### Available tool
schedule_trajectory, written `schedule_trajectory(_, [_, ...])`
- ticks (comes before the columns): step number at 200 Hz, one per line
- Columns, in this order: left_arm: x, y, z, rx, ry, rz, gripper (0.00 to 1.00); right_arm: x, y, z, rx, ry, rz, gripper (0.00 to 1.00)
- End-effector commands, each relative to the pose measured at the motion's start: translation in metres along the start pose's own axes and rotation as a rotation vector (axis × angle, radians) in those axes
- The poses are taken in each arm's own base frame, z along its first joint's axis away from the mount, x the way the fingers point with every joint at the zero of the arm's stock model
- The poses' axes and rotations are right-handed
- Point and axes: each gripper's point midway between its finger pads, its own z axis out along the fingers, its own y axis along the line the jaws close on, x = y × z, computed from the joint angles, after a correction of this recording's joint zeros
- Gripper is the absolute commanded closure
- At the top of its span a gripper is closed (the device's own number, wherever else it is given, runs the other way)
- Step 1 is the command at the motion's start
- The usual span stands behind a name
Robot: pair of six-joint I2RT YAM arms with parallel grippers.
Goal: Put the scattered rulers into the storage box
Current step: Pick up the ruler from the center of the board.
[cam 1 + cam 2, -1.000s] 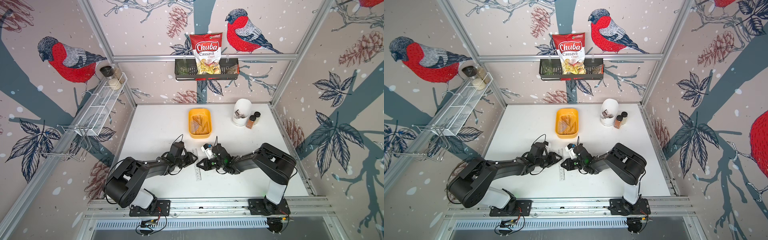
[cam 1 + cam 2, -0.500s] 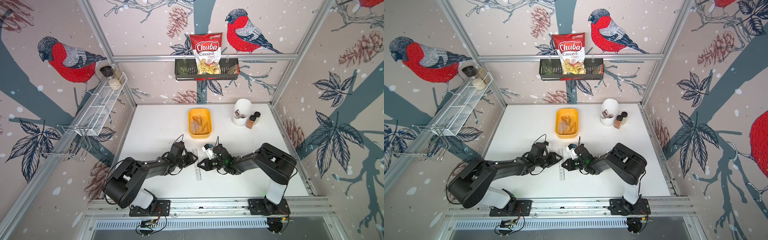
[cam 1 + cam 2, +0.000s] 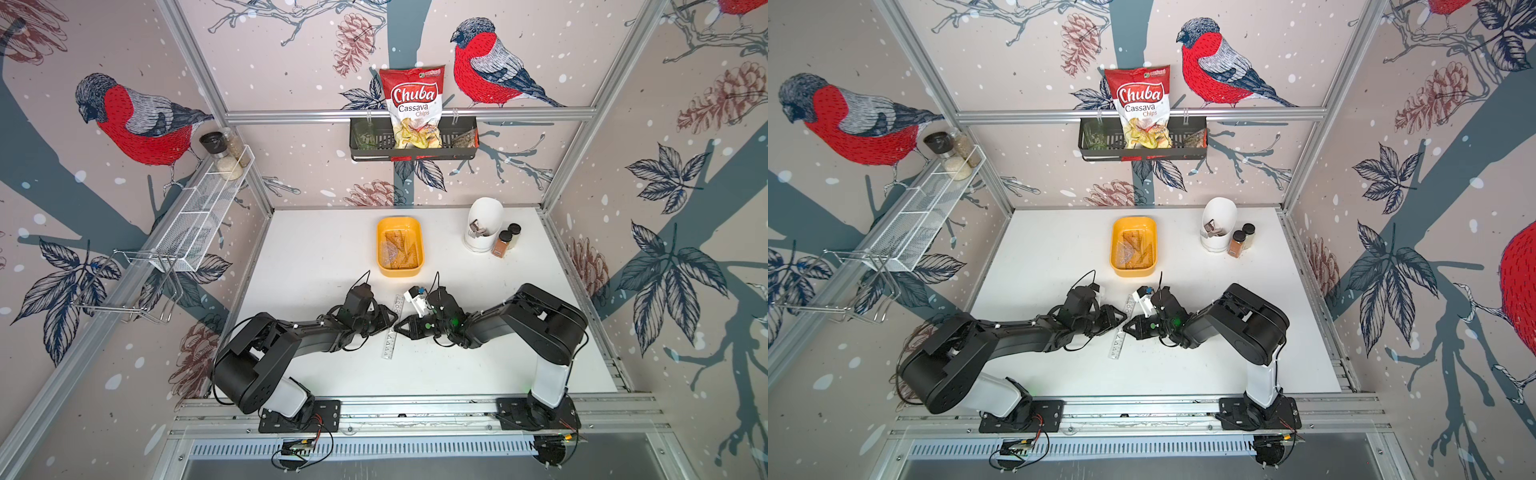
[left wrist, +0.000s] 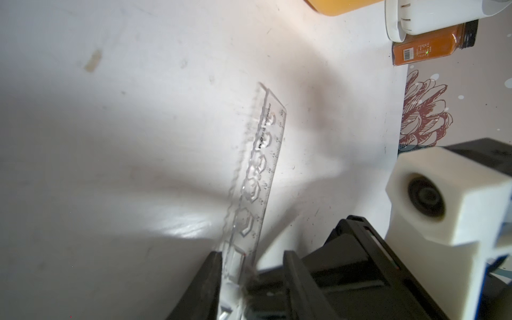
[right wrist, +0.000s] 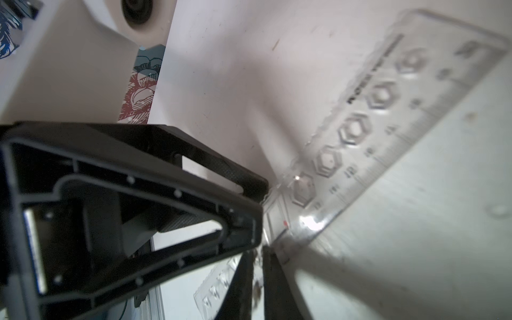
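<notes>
Looking at the clear plastic stencil ruler (image 3: 389, 344) with hexagon cut-outs: lies on the white tabletop (image 3: 316, 257) between the two arms, well short of the yellow-orange rounded plastic storage box (image 3: 401, 271), several see-through rulers (image 3: 398, 249) already inside. Runs lengthwise away from the arm bases, far end aimed roughly at the box. Met near mid-length by both pincers, equally near: left gripper (image 3: 390, 319) from one long side, right gripper (image 3: 400, 326) from the opposite.

Left jaws part open, straddling the strip across its width, one finger (image 4: 212, 279) at its edge, nothing clamped yet. Right jaws almost together, seemingly nipping the ruler's edge.

Reads as flat in both top views. Appears in the left wrist view tipped up on one long edge, shadow set apart. Shows only in the right wrist view the narrow slit between the right fingers (image 5: 241, 282).
</notes>
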Motion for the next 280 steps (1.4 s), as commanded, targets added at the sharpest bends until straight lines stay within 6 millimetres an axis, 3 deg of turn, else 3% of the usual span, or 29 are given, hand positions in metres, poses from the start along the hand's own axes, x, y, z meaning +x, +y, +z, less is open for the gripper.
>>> schedule_trajectory(1, [0.020,0.027,-0.002,-0.103,0.067,-0.048,0.60,0.017,-0.026,-0.008,0.101,0.046,0.078,0.80])
schedule_trajectory(32, [0.020,0.024,-0.001,-0.096,0.065,-0.045,0.60,0.001,-0.021,-0.018,0.063,-0.013,0.116,0.71])
schedule_trajectory(49, [0.018,0.022,0.000,-0.090,0.063,-0.042,0.61,0.001,-0.031,-0.016,0.098,-0.013,0.145,0.69])
schedule_trajectory(105, [0.014,0.015,0.006,-0.072,0.061,-0.042,0.60,0.010,-0.065,0.000,0.231,0.041,0.283,0.72])
schedule_trajectory(158, [0.007,0.007,0.012,-0.059,0.049,-0.040,0.61,0.022,-0.063,0.003,0.198,0.071,0.333,0.74])
schedule_trajectory(218, [0.003,-0.017,0.008,0.006,0.005,-0.019,0.61,0.025,-0.065,0.001,0.146,0.069,0.384,0.78])
schedule_trajectory(252, [0.009,-0.014,0.018,0.000,0.037,-0.024,0.74,0.024,-0.062,0.001,0.138,0.069,0.374,0.79])
schedule_trajectory(280, [0.012,-0.009,0.020,-0.022,0.046,-0.024,0.90,0.025,-0.061,-0.001,0.136,0.064,0.373,0.79])
